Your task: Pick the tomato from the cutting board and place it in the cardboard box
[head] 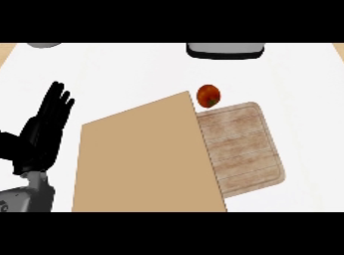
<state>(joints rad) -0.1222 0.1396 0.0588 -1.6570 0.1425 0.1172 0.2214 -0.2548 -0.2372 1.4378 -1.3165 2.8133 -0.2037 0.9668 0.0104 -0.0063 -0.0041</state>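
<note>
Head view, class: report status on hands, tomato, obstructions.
Left hand open, resting at left. Right hand out of view. Red round tomato at wooden cutting board's far corner. Tan cardboard panel overlaps board.

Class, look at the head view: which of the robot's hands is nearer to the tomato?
Left. The left hand rests open, well left of the tomato, to the left of the cardboard box. The right hand is out of view.

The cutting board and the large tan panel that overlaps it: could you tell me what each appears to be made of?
The cutting board looks like pale, matte wood: faint grain streaks, lines across it and rounded corners. The tan panel looks like plain cardboard, flat, uniform brown with straight edges and no gloss; it is probably part of the cardboard box, though its shape as a box cannot be made out here.
</note>
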